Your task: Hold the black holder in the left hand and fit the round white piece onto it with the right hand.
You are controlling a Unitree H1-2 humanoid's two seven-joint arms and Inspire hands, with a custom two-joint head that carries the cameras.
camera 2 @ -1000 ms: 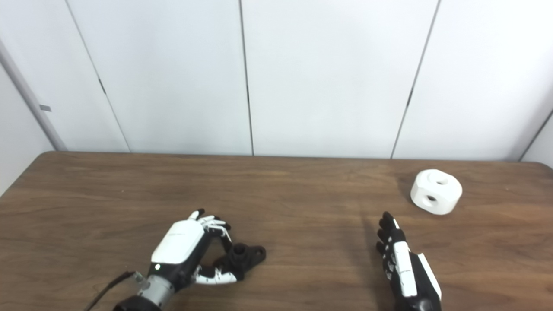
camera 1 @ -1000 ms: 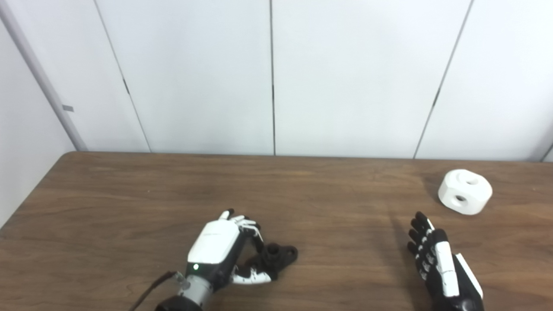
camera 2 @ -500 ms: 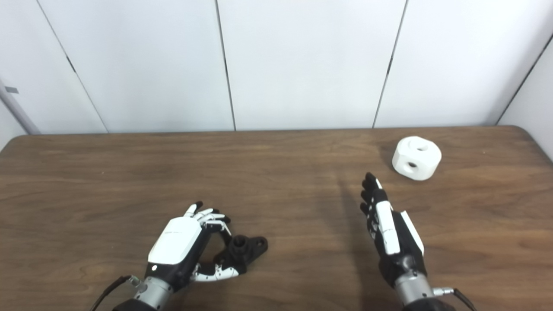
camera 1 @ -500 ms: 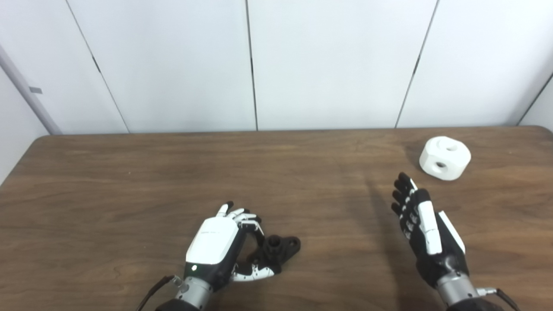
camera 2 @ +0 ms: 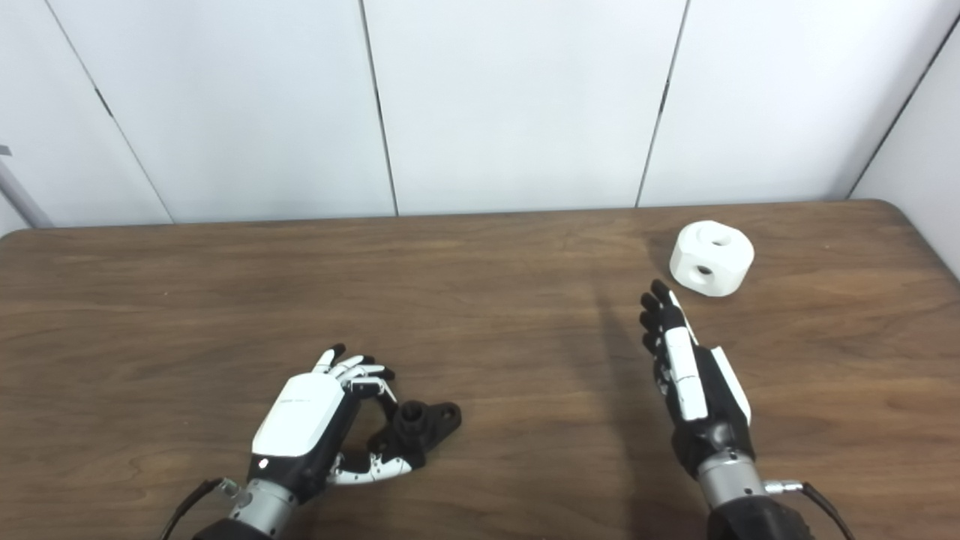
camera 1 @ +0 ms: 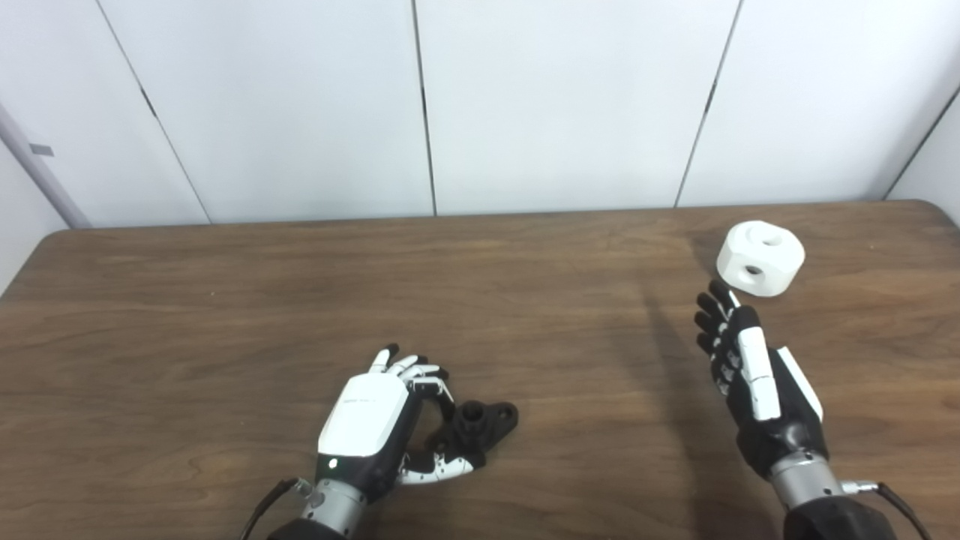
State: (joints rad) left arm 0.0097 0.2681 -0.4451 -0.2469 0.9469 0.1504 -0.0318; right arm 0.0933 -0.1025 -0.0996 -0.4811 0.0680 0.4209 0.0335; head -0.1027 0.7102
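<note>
The right hand (camera 1: 754, 375), fingers straight and empty, has advanced until its fingertips nearly reach the round white piece (camera 1: 760, 257). The left hand (camera 1: 375, 427) still curls around the black holder (camera 1: 480, 424) on the table (camera 1: 225, 315).

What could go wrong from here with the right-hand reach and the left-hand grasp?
1. The right hand is open, fingers pointing at the round white piece near the table's far right corner; a straight reach may shove it away.
2. The left hand only curls around one end of the black holder, which lies on the table; it may pivot on lifting.
</note>
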